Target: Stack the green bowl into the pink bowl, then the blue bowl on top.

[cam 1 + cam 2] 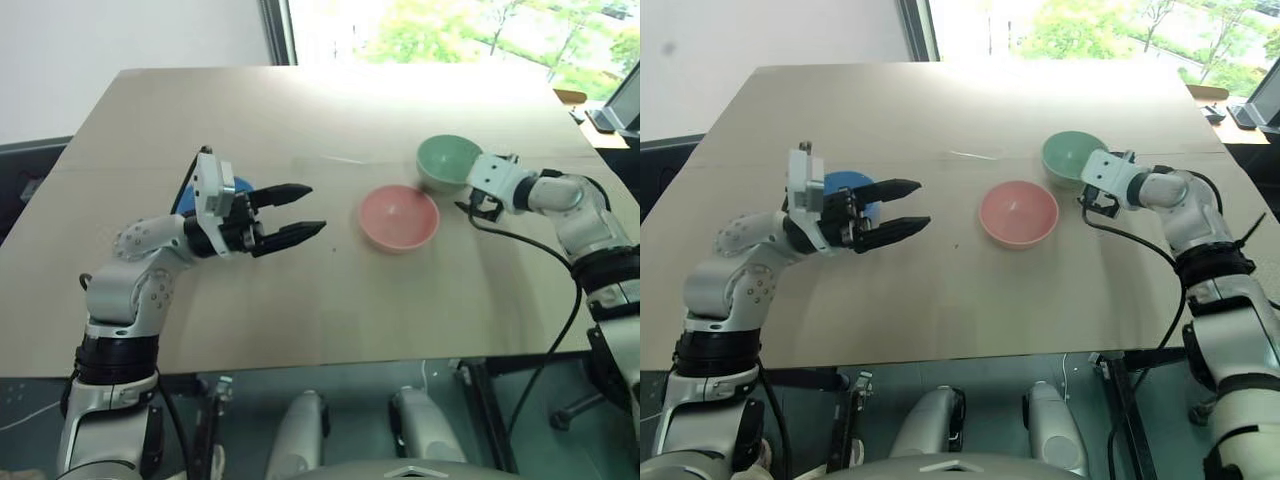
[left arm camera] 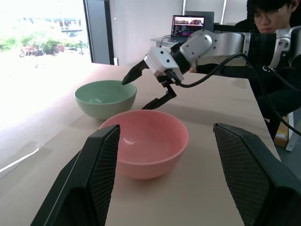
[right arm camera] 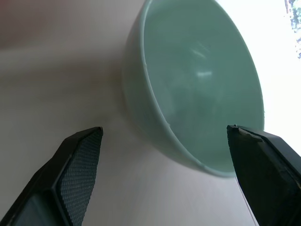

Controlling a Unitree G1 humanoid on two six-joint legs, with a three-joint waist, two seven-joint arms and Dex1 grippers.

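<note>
The pink bowl (image 1: 399, 217) stands upright and empty at the middle of the table. Just behind it to the right sits the green bowl (image 1: 448, 160), also upright. My right gripper (image 2: 135, 95) is open at the green bowl's side, one finger up by the rim and the other low beside the wall, holding nothing. The blue bowl (image 1: 845, 185) rests at the left, partly hidden behind my left hand. My left gripper (image 1: 316, 209) hovers open and empty above the table, pointing level toward the pink bowl with a gap between them.
The pale wooden table (image 1: 300, 300) has bare surface in front of the bowls and at the back. A person (image 2: 273, 28) sits past the table's right edge, with a laptop (image 2: 188, 26) on a desk behind.
</note>
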